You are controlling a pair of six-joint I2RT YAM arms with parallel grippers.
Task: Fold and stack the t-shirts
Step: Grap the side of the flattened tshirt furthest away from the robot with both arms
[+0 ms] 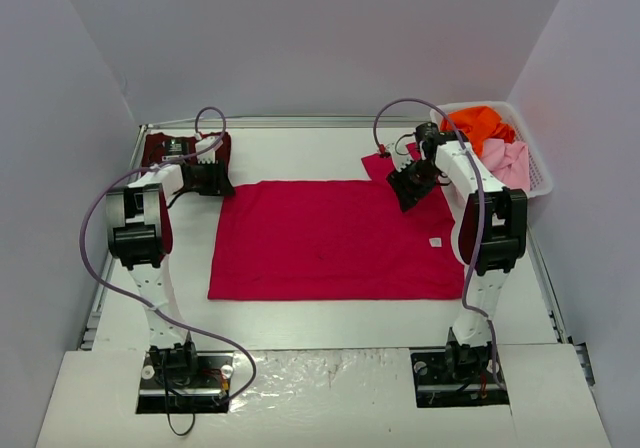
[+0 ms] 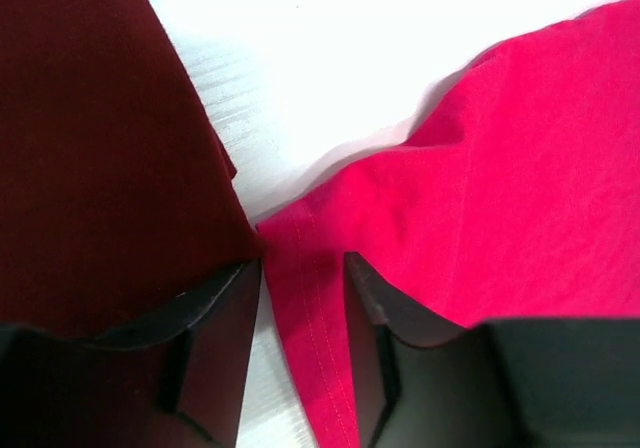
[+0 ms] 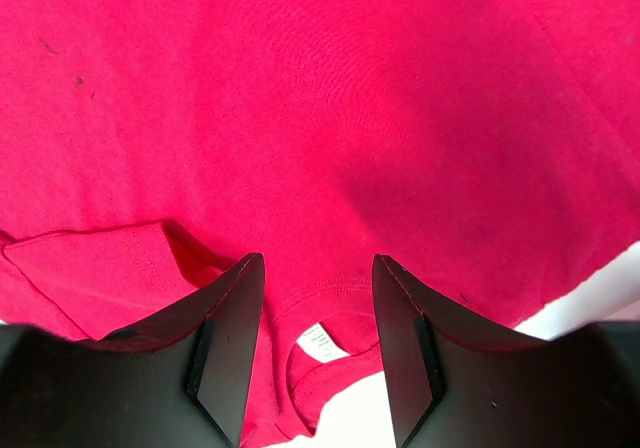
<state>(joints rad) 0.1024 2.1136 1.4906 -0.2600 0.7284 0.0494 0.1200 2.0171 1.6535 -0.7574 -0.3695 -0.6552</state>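
Crimson t-shirt lies flat mid-worktop, long axis left to right, far edge under both arms: left gripper straddles the far-left hem, right gripper the collar, both part-spread, neither visibly clamped on cloth.

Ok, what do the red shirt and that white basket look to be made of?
The crimson t-shirt looks like soft matte knit cloth, likely cotton jersey: it lies limp and the left wrist view shows a stitched hem. The basket looks like rigid white plastic: thin mesh walls that hold their shape, though it is small in view.
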